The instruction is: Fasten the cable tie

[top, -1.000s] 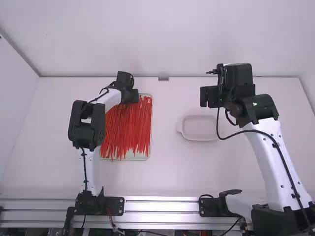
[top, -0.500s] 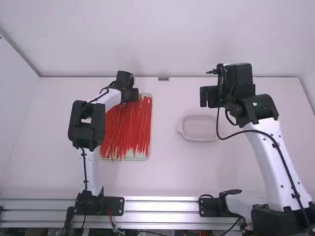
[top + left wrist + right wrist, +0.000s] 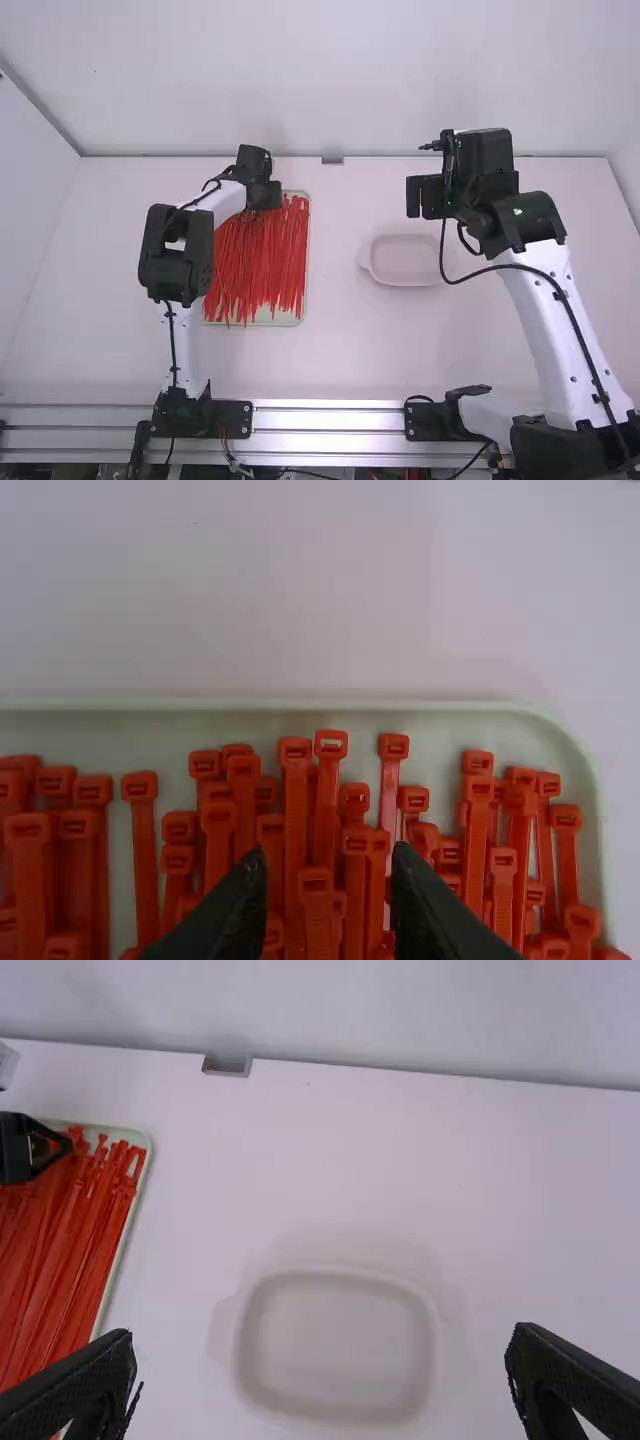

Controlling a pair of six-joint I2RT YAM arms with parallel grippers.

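Note:
A pile of red cable ties lies lengthwise in a pale green tray left of the table's middle. My left gripper is down at the tray's far end. In the left wrist view its fingers stand apart over the tie heads, with a few ties between them; the left gripper is open. My right gripper hangs high above the table on the right, over a white dish. Its fingertips are spread wide and hold nothing.
The empty white dish sits right of the tray. A small grey bracket is fixed at the table's back edge. White walls close off the back and left. Bare tabletop lies in front of the dish and the tray.

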